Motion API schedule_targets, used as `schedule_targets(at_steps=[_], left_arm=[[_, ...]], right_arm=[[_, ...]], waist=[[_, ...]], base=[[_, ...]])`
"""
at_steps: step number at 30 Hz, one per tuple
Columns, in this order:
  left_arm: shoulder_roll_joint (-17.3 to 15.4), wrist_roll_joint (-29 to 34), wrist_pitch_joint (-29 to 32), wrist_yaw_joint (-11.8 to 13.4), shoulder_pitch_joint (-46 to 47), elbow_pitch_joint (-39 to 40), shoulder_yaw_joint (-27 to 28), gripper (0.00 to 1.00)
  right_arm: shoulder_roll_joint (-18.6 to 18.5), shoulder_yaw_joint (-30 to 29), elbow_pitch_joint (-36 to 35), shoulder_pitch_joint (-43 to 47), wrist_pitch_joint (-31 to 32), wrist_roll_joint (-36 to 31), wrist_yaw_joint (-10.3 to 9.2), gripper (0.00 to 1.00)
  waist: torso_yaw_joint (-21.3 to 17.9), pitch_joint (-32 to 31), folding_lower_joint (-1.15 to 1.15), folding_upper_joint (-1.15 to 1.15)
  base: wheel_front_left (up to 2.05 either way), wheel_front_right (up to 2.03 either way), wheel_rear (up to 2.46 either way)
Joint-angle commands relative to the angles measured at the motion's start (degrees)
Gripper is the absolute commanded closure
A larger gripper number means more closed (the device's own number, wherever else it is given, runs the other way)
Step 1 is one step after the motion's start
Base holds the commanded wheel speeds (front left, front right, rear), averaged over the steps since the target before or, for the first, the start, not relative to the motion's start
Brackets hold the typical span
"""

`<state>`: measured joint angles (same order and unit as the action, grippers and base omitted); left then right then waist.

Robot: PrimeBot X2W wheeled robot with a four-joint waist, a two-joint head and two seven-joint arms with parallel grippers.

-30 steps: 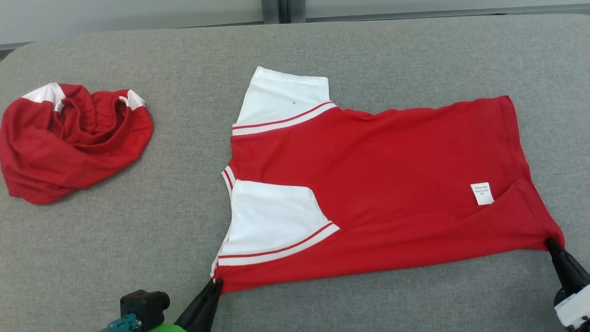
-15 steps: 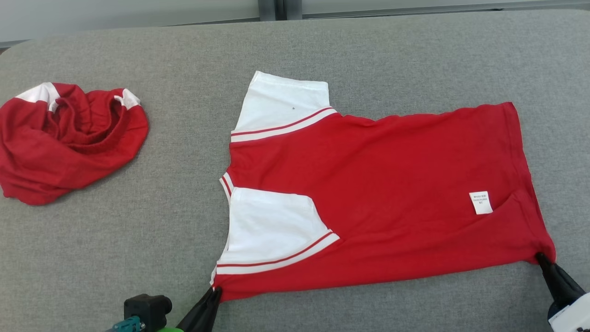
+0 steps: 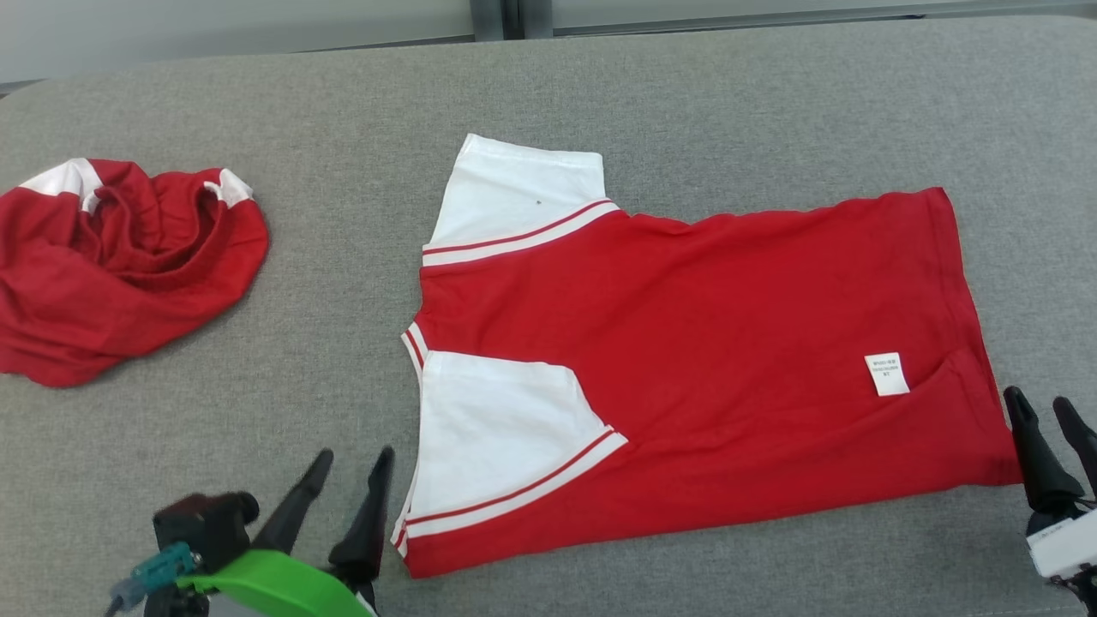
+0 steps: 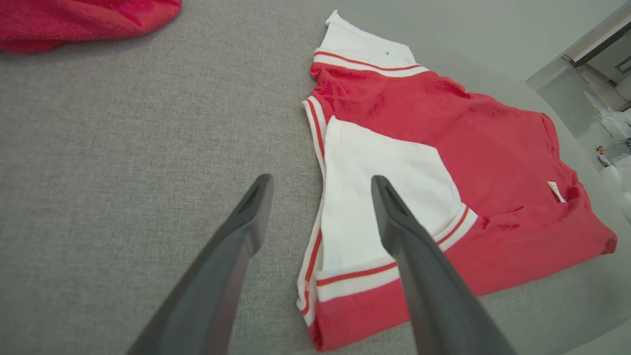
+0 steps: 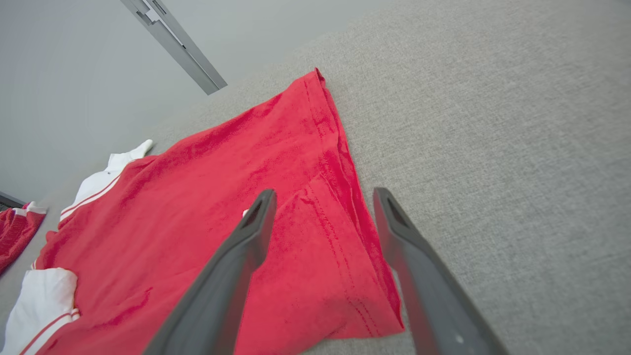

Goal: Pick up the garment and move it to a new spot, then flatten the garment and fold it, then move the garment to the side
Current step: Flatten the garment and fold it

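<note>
both jaws wide open, empty, garment (image 3: 728, 343) flat, left wrist: sleeve (image 4: 365, 148), right wrist: hem (image 5: 335, 148)

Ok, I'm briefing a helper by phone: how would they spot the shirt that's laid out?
On the grey fabric-covered table, look centre-right. The red shirt with white sleeves lies flat there, a small white label near its hem. Unlike it, the other red garment at the left is a crumpled heap.

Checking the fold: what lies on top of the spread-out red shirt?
A white sleeve lies folded onto the red shirt, and a small white label sits near its hem. Anything beneath the shirt is covered.
</note>
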<state>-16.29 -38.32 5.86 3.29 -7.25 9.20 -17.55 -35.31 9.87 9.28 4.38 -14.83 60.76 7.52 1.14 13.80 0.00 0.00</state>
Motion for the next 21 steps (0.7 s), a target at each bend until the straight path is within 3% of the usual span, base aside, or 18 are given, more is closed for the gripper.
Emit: schedule_targets(at_steps=[1, 8, 15, 21], left_arm=[[-0.9, 0.8, 0.3, 0.4, 3.1, 1.0, 0.6, 0.00], [-2.1, 2.0, 4.7, -0.9, 18.4, -1.4, 1.0, 0.00], [-0.8, 1.4, 8.9, -2.9, 38.9, -13.7, 1.4, 0.00], [-2.1, -0.4, 18.0, -5.4, 53.9, -25.6, 0.4, 0.00]], right_arm=[[1.4, -0.3, -0.2, -1.4, -0.3, -2.6, -0.07, 0.00], [7.2, 2.3, 1.1, -11.1, -0.4, -13.0, -0.07, 0.00], [12.0, 3.1, -0.7, -19.0, -0.4, -20.6, -0.07, 0.00], [15.9, 3.5, -3.3, -21.5, -0.4, -25.5, -0.07, 0.00]], waist=[[0.1, 0.3, 0.00, 0.00], [-0.4, 2.8, 0.00, 0.00], [-2.5, 7.8, 0.00, 0.00], [-6.2, 12.7, 0.00, 0.00]], base=[[0.00, 0.00, 0.00], [0.00, 0.00, 0.00], [0.00, 0.00, 0.00], [0.00, 0.00, 0.00]])
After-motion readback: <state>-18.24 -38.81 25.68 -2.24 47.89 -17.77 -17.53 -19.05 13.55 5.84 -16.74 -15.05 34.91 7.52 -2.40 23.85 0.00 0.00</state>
